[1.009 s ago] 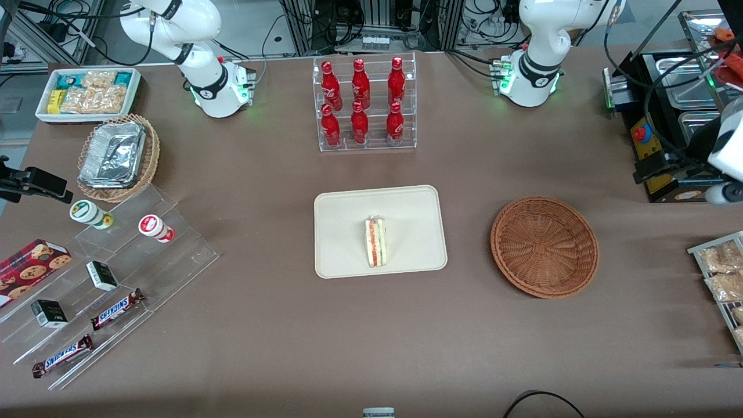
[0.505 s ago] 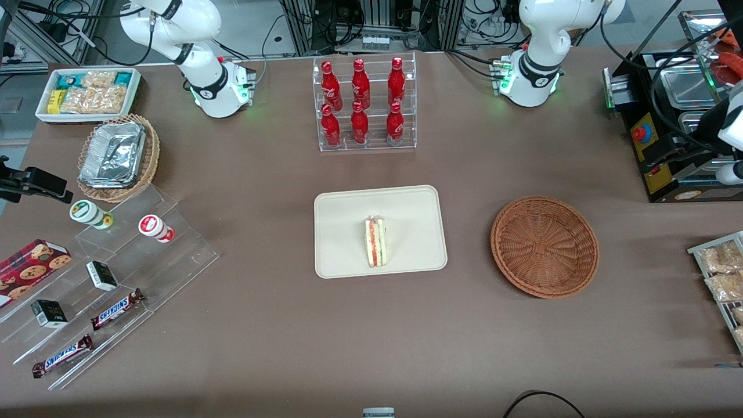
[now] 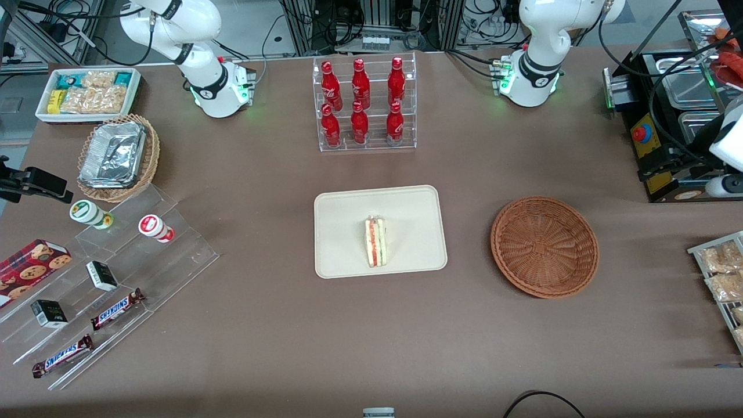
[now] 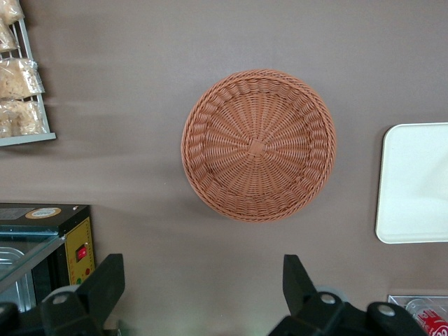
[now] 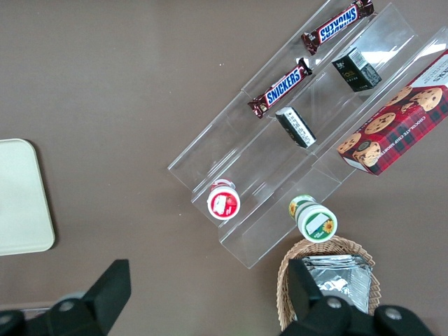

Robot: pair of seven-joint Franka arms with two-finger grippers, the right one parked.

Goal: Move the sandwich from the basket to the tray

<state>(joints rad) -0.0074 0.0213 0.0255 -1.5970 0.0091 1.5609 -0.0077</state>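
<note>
- Sandwich (image 3: 376, 242) lies on the tray (image 3: 348, 209), somewhat nearer the front camera than the tray's middle, long axis running toward and away from that camera, red and green filling edge showing.
- Tray sits mid-table; the basket (image 3: 544, 247) stands well apart from it toward the working arm's end and holds nothing, in the front view or the left wrist view (image 4: 258, 145).
- Judged from how things lie, the transfer looks not yet done; a carry still seems called for.
- Gripper (image 4: 203, 290) hangs high above the table near that end, looking down on the basket, fingers (image 4: 106, 283) spread wide with nothing between them.
- In the front view only a bit of the arm shows at the frame's edge by the black machine (image 3: 656, 139), so its exact height is hard to judge.
- From the gripper, the sandwich lies past the basket, toward the parked arm's end.
- Cola bottles (image 3: 360, 98) stand in a clear rack farther from the camera than the tray.
</note>
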